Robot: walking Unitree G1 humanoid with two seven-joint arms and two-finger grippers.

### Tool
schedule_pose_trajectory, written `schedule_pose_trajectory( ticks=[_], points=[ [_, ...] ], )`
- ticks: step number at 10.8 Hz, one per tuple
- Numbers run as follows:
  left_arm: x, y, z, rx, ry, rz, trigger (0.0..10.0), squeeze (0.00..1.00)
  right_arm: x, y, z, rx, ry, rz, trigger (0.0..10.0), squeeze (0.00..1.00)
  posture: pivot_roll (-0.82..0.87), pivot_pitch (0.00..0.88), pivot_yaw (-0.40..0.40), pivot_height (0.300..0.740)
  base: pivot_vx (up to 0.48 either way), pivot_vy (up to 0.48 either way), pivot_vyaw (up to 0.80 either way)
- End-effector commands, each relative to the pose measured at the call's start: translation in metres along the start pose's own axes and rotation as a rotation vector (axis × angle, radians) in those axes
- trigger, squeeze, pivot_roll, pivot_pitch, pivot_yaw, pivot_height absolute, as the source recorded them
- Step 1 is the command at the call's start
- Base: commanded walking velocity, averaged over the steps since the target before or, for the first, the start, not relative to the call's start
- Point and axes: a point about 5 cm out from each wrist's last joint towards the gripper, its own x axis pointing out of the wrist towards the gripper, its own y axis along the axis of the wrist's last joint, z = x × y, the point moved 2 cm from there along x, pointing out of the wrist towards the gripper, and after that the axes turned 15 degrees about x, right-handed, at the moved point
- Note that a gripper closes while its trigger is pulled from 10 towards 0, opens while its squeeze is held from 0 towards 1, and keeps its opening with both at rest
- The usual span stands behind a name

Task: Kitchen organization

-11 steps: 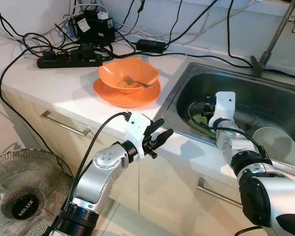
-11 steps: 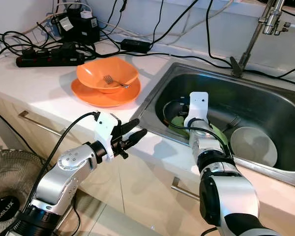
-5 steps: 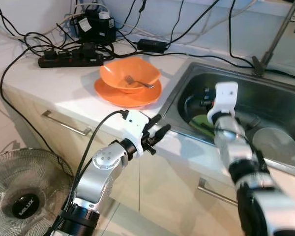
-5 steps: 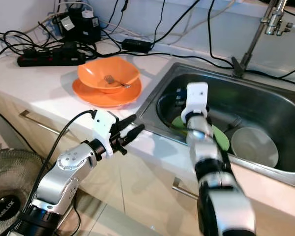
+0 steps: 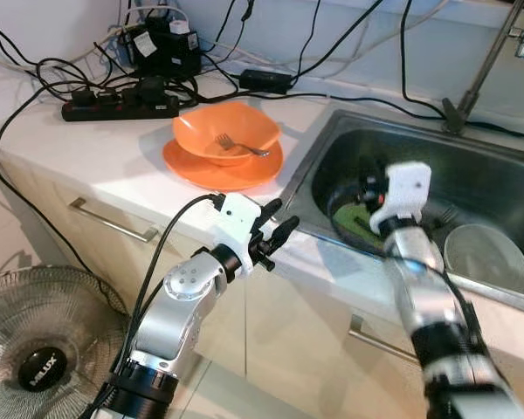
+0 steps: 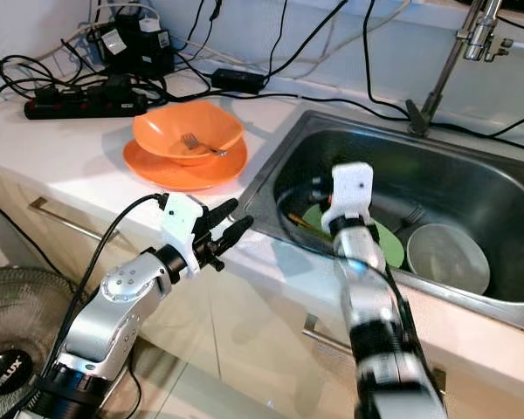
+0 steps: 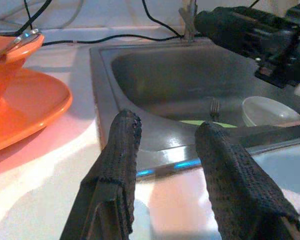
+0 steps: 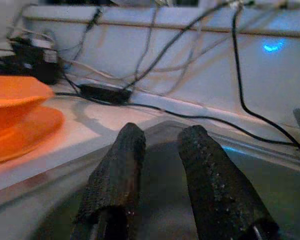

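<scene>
Black fingers parted on both: left gripper (image 5: 275, 236) by counter edge, right gripper (image 8: 162, 165) over the sink (image 6: 472, 188).

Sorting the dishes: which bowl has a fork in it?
The orange bowl on the orange plate on the counter holds the fork. The white bowl sits in the sink.

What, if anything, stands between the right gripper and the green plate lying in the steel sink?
Nothing visible does. The right gripper hangs over the steel sink, fingers slightly apart and empty, high above the green plate. The white bowl sits beside the plate, off the path.
</scene>
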Motion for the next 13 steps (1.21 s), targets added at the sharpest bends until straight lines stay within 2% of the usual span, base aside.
schedule_pose_trajectory(
  ticks=[1, 3, 4, 6, 7, 8, 9, 10, 11, 12, 13],
  points=[
    [0.001, 0.001, -0.003, 0.017, 0.016, 0.003, 10.0, 0.0, -0.001, 0.004, -0.005, 0.014, 0.029, 0.022, 10.0, 0.0, 0.19, 0.033, -0.022, 0.74, 0.0, 0.0, 0.0],
    [-0.002, 0.001, -0.009, 0.067, 0.058, 0.001, 10.0, 0.0, -0.015, -0.008, -0.017, 0.062, 0.052, -0.002, 10.0, 0.0, 0.19, 0.03, -0.018, 0.74, 0.0, 0.0, 0.0],
    [-0.002, 0.005, -0.019, 0.135, 0.113, 0.001, 10.0, 0.0, -0.019, -0.016, -0.018, 0.069, 0.042, -0.031, 10.0, 0.0, 0.19, 0.027, -0.018, 0.74, 0.0, 0.0, 0.0],
    [0.0, 0.012, -0.039, 0.379, 0.205, -0.032, 10.0, 0.0, -0.021, -0.018, -0.024, 0.076, 0.048, -0.044, 10.0, 0.0, 0.19, 0.019, -0.016, 0.74, 0.0, 0.0, 0.0],
    [0.004, 0.011, -0.044, 0.468, 0.198, -0.064, 10.0, 0.0, -0.02, -0.017, -0.025, 0.084, 0.043, -0.037, 10.0, 0.0, 0.19, 0.011, -0.013, 0.74, 0.0, 0.0, 0.0],
    [0.006, 0.009, -0.043, 0.521, 0.176, -0.076, 10.0, 0.0, -0.019, -0.016, -0.024, 0.082, 0.037, -0.033, 10.0, 0.0, 0.19, 0.008, -0.012, 0.74, 0.0, 0.0, 0.0],
    [0.009, 0.01, -0.044, 0.553, 0.174, -0.077, 10.0, 0.78, -0.019, -0.016, -0.023, 0.082, 0.03, -0.03, 10.0, 0.0, 0.19, 0.008, -0.012, 0.74, 0.0, 0.0, 0.0],
    [0.014, 0.011, -0.044, 0.582, 0.17, -0.078, 10.0, 1.0, -0.018, -0.016, -0.022, 0.078, 0.024, -0.033, 10.0, 0.0, 0.18, 0.001, -0.01, 0.74, 0.0, 0.0, 0.0],
    [0.02, 0.014, -0.045, 0.664, 0.158, -0.079, 10.0, 0.3, -0.018, -0.015, -0.022, 0.079, 0.019, -0.031, 10.0, 0.0, 0.18, 0.0, -0.009, 0.74, 0.0, 0.0, 0.0],
    [0.025, 0.021, -0.05, 0.718, 0.181, -0.061, 10.0, 0.0, -0.018, -0.015, -0.022, 0.079, 0.018, -0.028, 10.0, 0.0, 0.18, 0.0, -0.008, 0.74, 0.0, 0.0, 0.0],
    [0.028, 0.024, -0.052, 0.744, 0.185, -0.055, 10.0, 0.0, -0.017, -0.015, -0.022, 0.077, 0.016, -0.029, 10.0, 0.0, 0.19, 0.0, -0.012, 0.74, 0.0, 0.0, 0.0]
  ],
)
